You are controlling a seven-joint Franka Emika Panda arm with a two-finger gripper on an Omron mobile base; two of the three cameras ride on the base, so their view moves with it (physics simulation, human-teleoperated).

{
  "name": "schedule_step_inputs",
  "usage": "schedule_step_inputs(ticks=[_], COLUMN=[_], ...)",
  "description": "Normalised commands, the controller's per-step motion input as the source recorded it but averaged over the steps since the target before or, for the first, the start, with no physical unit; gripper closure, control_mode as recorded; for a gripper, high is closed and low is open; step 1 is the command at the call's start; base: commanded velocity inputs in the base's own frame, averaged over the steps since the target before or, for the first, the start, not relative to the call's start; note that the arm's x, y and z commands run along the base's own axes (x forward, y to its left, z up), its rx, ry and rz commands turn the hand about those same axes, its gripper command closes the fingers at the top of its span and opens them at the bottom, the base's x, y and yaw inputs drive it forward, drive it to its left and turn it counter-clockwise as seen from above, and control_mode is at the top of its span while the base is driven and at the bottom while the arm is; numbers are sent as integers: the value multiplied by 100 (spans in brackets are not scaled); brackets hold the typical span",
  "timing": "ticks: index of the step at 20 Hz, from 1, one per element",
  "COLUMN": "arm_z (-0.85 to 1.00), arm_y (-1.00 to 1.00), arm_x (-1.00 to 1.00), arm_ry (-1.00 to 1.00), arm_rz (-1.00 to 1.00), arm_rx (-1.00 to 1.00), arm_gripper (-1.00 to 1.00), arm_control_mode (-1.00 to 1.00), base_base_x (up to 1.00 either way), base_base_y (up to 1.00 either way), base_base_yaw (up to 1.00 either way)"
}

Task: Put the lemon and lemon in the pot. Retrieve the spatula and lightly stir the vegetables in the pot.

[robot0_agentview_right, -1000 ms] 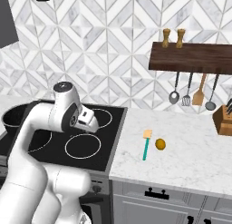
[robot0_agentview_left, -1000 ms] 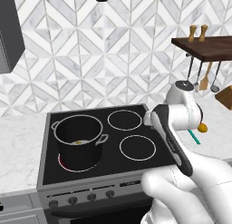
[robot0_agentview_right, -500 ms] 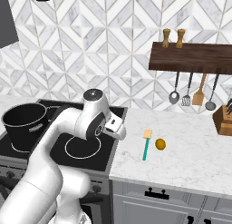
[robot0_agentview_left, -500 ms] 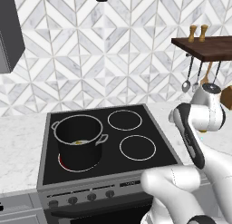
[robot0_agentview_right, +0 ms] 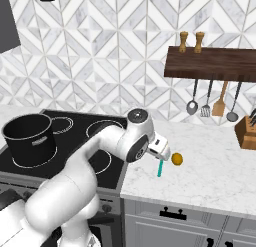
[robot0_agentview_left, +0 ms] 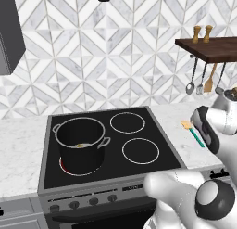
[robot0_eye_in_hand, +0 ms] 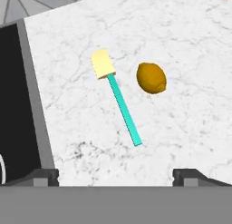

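Note:
The black pot (robot0_agentview_left: 81, 147) (robot0_agentview_right: 29, 139) stands on the front left burner, and a small yellow piece (robot0_agentview_left: 79, 145) shows inside it. A lemon (robot0_eye_in_hand: 152, 78) (robot0_agentview_right: 176, 159) lies on the marble counter right of the stove. Beside it lies the spatula (robot0_eye_in_hand: 123, 107) (robot0_agentview_right: 160, 168) (robot0_agentview_left: 195, 133), with a pale blade and a green handle. My gripper (robot0_eye_in_hand: 117, 175) (robot0_agentview_right: 163, 150) hovers over the counter just above the spatula and the lemon, open, its fingertips (robot0_eye_in_hand: 44, 175) wide apart with nothing between them.
A dark wooden shelf (robot0_agentview_right: 210, 65) carries two grinders, and steel ladles and a wooden utensil (robot0_agentview_right: 219, 107) hang beneath it. A knife block (robot0_agentview_right: 247, 132) stands at the far right. The stove (robot0_agentview_left: 139, 151) has three bare burners.
My arm has swung right, from over the stove's right burners to above the counter, ending over the spatula and the lemon. Pot, spatula and lemon have not moved.

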Motion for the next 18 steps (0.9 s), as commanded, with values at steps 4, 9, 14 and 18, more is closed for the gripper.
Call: schedule_step_inputs(ticks=[4, 9, 14, 18], arm_z=[-23, -42, -40, -42], arm_y=[-100, -86, -53, -30], arm_x=[66, 73, 52, 27], arm_ry=[5, 10, 7, 3], arm_rz=[0, 1, 6, 15], arm_rx=[0, 0, 0, 2], arm_gripper=[-100, -100, -100, -100], arm_control_mode=[-100, -100, -100, -100], base_base_x=[0, 0, 0, 0], base_base_y=[0, 0, 0, 0], base_base_yaw=[0, 0, 0, 0])
